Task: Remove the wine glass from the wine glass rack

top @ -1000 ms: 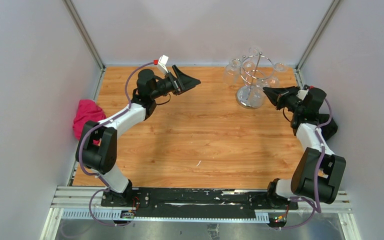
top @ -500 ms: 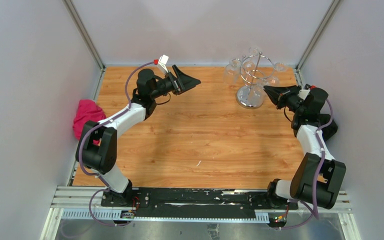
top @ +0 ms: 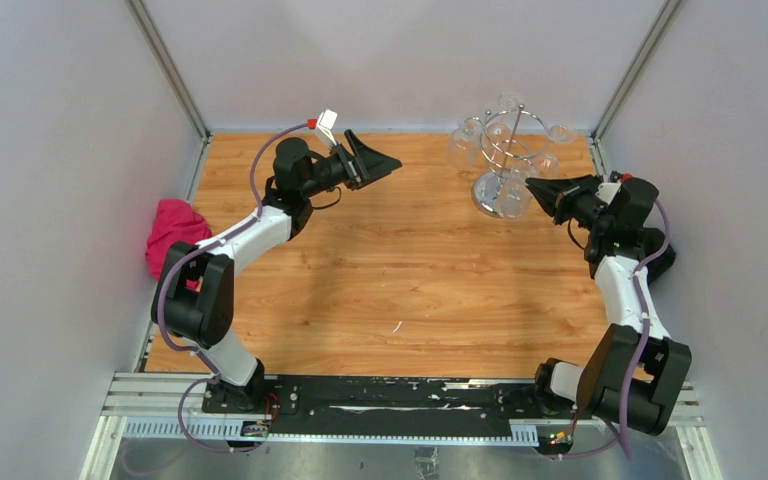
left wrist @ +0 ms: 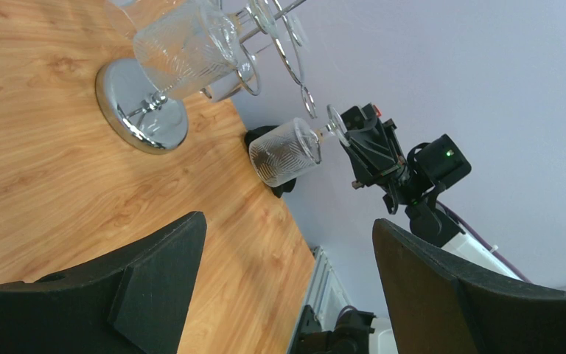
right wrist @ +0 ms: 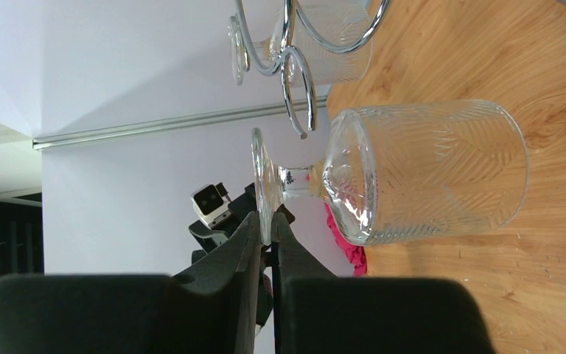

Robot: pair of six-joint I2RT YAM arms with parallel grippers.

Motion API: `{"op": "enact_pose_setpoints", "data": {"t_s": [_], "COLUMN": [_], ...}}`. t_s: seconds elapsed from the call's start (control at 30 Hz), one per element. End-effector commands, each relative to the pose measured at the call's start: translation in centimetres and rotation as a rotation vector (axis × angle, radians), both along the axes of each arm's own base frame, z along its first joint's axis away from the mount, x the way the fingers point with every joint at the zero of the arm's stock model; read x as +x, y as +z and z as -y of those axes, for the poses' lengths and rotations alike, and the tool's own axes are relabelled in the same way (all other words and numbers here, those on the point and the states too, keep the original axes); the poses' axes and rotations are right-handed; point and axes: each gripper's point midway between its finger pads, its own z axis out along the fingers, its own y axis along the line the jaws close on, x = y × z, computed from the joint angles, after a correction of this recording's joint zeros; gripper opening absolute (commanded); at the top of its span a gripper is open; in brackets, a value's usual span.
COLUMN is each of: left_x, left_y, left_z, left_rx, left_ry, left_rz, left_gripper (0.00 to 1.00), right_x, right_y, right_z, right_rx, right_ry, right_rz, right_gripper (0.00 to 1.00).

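The wine glass rack, chrome wire on a round mirrored base, stands at the far right of the table with other clear glasses hanging from its hooks. My right gripper is shut on the flat foot of one patterned wine glass, bowl down, right beside the end of a curled hook. The left wrist view shows this wine glass hanging a little apart from the rack. My left gripper stands open and empty over the far middle of the table, its fingers wide apart.
A pink cloth lies at the table's left edge. Grey walls close in the left, right and far sides. Bare wooden tabletop stretches between the two arms.
My right arm has stretched out and its gripper has risen slightly with the glass, drawing it a little away from the rack. The left arm has not moved.
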Motion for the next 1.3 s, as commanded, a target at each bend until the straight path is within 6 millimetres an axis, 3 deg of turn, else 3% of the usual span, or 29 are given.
{"op": "enact_pose_setpoints", "data": {"t_s": [0.0, 0.37, 0.7, 0.87, 1.2, 1.27], "left_x": [-0.6, -0.7, -0.8, -1.5, -5.8, -5.4], "left_y": [2.1, 1.6, 1.5, 2.8, 8.2, 7.4], "left_z": [0.0, -0.2, 0.0, 0.5, 0.2, 0.5], "left_rx": [-0.015, -0.006, 0.000, -0.017, -0.417, -0.430], "left_ry": [-0.020, -0.013, -0.015, -0.036, -0.250, -0.266], "left_rz": [0.066, 0.065, 0.073, 0.135, 0.267, 0.240], "left_gripper": [0.88, 0.89, 0.89, 0.89, 0.89, 0.83], "right_x": [-1.2, -3.3, -6.1, -6.2, -5.9, -5.7], "right_y": [1.7, 2.2, 7.2, 10.2, 16.1, 16.7], "right_z": [-0.5, -1.6, -3.9, -6.6, -11.9, -12.2], "right_rx": [-0.040, -0.055, -0.076, -0.064, 0.033, 0.046], "right_ry": [0.032, 0.072, 0.128, 0.192, 0.327, 0.333], "right_rz": [0.059, 0.068, 0.189, 0.282, 0.473, 0.490], "right_gripper": [0.00, 0.00, 0.00, 0.00, 0.00, 0.00]}}
